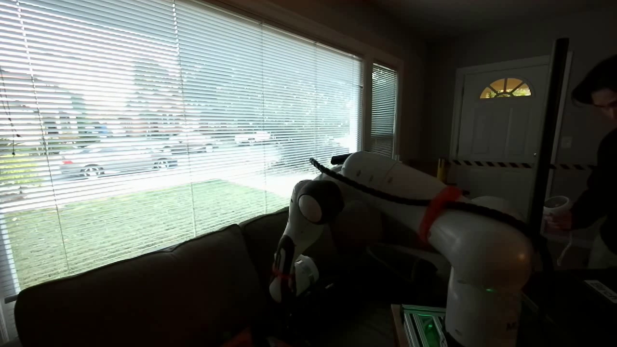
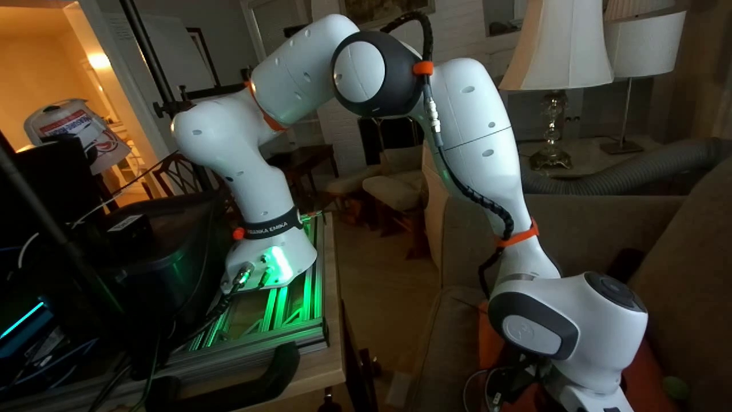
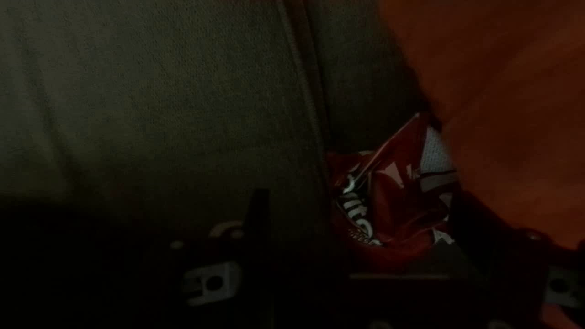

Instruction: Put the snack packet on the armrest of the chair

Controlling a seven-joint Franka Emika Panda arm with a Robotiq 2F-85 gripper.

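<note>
The snack packet, red, shiny and crumpled with white lettering, lies on the seat in the wrist view. My gripper is open around it. The left finger stands apart from the packet; the right finger is at its right edge, and I cannot tell if they touch. The packet is hidden in both exterior views. The chair is the dark sofa-like seat, also in an exterior view. Its padded armrest is at the far end, beyond my wrist. The fingertips are lost in shadow or out of frame in the exterior views.
An orange cloth lies right beside the packet, also in an exterior view. A grey hose and lamps stand behind the armrest. The robot's base table is beside the seat. A person stands near the door.
</note>
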